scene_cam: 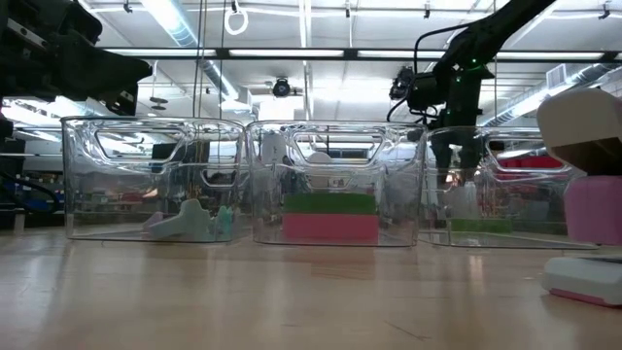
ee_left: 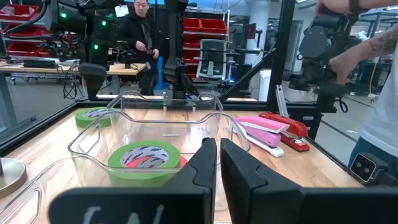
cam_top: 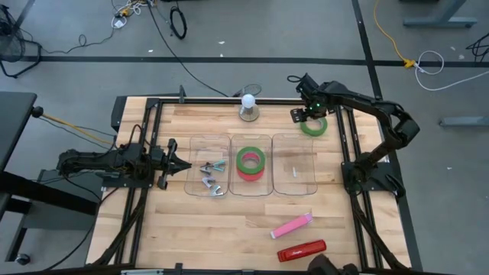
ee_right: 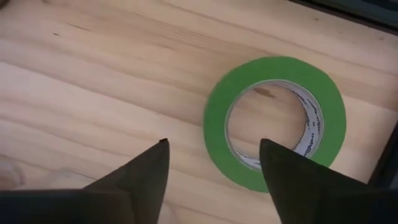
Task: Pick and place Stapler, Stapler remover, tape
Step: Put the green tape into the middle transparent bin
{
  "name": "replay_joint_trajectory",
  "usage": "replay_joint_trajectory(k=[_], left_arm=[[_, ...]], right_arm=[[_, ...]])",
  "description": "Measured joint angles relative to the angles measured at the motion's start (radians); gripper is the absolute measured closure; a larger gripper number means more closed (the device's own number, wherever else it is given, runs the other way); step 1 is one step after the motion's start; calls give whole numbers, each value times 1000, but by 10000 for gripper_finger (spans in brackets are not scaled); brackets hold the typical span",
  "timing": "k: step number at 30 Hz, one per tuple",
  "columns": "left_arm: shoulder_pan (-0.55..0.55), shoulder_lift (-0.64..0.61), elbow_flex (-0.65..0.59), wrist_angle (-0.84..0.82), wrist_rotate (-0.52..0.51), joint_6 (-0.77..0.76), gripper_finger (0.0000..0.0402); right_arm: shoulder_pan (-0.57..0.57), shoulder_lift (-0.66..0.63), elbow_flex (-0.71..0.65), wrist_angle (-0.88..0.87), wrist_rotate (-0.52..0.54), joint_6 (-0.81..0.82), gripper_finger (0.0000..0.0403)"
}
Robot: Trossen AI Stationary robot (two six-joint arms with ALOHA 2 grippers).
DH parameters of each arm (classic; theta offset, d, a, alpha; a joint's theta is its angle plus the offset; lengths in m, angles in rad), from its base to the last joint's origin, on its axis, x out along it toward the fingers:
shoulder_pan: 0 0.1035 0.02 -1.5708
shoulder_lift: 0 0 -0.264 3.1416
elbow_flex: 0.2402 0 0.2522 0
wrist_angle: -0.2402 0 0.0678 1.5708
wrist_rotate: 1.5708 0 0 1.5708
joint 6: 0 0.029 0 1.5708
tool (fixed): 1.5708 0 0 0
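Note:
A flat green tape roll with a white core (ee_right: 273,121) lies on the table at the far right (cam_top: 314,127). My right gripper (ee_right: 214,149) is open just above it, with one fingertip outside the ring and one over its hole. A wide green tape roll on a red-pink one (cam_top: 250,163) lies in the middle clear bin and also shows in the left wrist view (ee_left: 144,160). Staple removers (cam_top: 212,177) lie in the left bin. A pink stapler (cam_top: 292,226) and a red stapler (cam_top: 301,250) lie on the table near the front right. My left gripper (cam_top: 180,163) is shut and empty at the left bin's left side.
The right clear bin (cam_top: 294,163) holds a small thin white object. A white ball on a round grey base (cam_top: 248,108) stands at the far edge. A dark metal frame (cam_top: 153,107) runs around the table. A person's arm (ee_left: 373,37) shows beyond the table's right side.

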Motion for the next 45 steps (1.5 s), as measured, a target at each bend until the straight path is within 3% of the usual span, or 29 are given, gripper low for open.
replay_joint_trajectory(k=[10,45], left_arm=[[0,0,0,0,0,0,376],[0,0,0,0,0,0,376]], right_arm=[[-14,73,0,-3,-32,-10,126],[-43,289,0,58,-34,-89,155]])
